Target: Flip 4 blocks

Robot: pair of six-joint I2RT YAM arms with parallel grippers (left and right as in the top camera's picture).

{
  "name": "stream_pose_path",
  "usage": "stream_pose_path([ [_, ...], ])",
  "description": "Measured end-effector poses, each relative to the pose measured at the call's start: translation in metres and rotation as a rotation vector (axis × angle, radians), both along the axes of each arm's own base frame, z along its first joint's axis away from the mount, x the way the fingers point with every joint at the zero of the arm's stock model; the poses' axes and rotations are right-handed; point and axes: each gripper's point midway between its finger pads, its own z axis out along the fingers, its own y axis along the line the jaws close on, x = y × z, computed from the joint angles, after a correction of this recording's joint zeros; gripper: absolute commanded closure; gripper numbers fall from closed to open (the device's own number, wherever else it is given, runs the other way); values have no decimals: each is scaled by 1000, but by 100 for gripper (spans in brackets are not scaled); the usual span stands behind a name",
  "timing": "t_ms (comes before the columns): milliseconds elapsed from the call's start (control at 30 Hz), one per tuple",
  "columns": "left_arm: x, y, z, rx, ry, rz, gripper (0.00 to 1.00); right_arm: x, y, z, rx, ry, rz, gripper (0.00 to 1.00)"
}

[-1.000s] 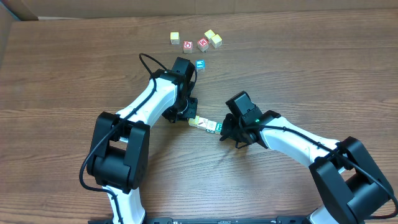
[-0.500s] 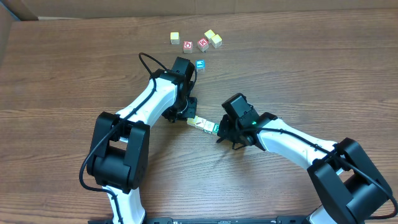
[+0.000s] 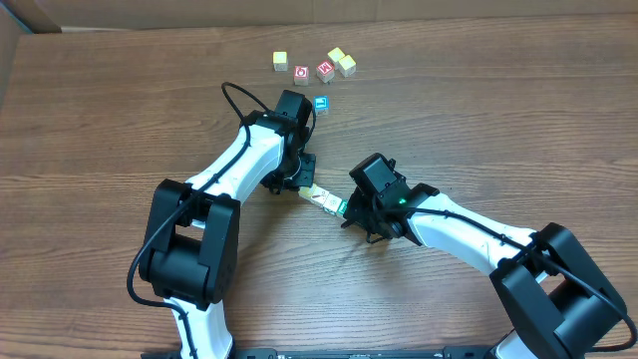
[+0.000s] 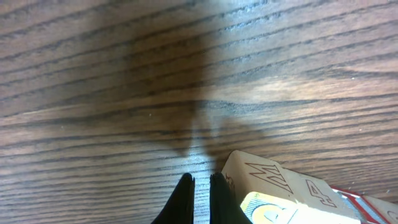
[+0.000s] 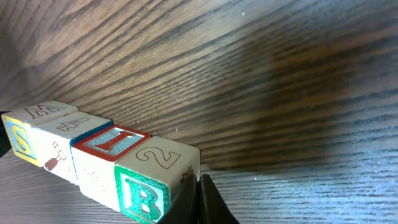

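A wooden table is seen from above, with two white and black robot arms reaching toward its middle. Between the arm tips, a row of four blocks is laid flat on the wood, side against side, running diagonally from upper left to lower right.

The left gripper is shown with its two dark fingers drawn together. Only a sliver of table is visible between them and nothing is held. It is set just beside the M block at one end of the row, which has a yellow top face. Contact there cannot be confirmed.

The right gripper is likewise closed to a point and empty. Its tip is placed against, or just beside, the B block at the opposite end, which has a green letter on top and a 2 on its side. Between the two ends are a block marked 4 and a red-rimmed block.

Further up the table, a blue-printed cube is seen near the left arm. A cluster of yellow and red-printed cubes is set well apart from the row.

No block is lifted or tilted, and all four are seated square on the wood. The row appears to be pinched from both ends by the closed tips, perhaps so that it can be rolled over as one piece. Whether any block has already been turned cannot be told, and the flipping of all four is judged to be undone.
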Motion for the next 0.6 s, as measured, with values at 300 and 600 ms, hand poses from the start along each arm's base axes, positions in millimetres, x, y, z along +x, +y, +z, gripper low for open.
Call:
stream_pose_path([
  [300,3,-1,0,0,-15,-40,96,-1,1,0,15,18,-40,96],
  [600,9,-3,1,-2,-46,-104,96,-3,4,1,34,39,-63,96],
])
